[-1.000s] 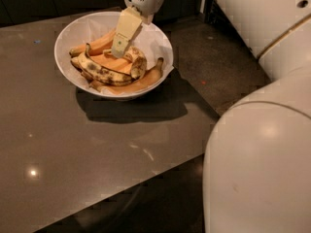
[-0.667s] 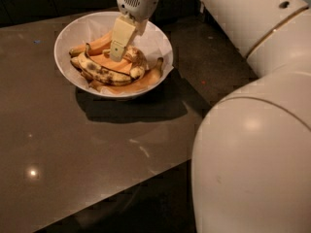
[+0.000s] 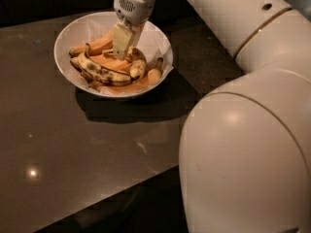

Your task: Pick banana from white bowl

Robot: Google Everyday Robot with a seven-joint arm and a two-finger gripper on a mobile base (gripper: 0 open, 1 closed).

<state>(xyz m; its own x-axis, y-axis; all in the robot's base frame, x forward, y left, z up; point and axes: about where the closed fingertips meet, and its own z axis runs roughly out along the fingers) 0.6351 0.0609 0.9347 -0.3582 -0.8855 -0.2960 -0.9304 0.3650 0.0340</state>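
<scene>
The gripper [image 3: 121,50] hangs down inside the white bowl [image 3: 65,35], just beside the freckled banana [image 3: 138,64] among other bananas [image 3: 102,73], and I cannot tell whether it grips anything.

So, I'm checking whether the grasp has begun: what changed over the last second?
The claw went lower and slightly left into the white bowl, its tip now among the fruit next to the banana. The arm swung left, filling more of the view. Nothing looks lifted. Bowl and bananas kept their places on the table.
</scene>
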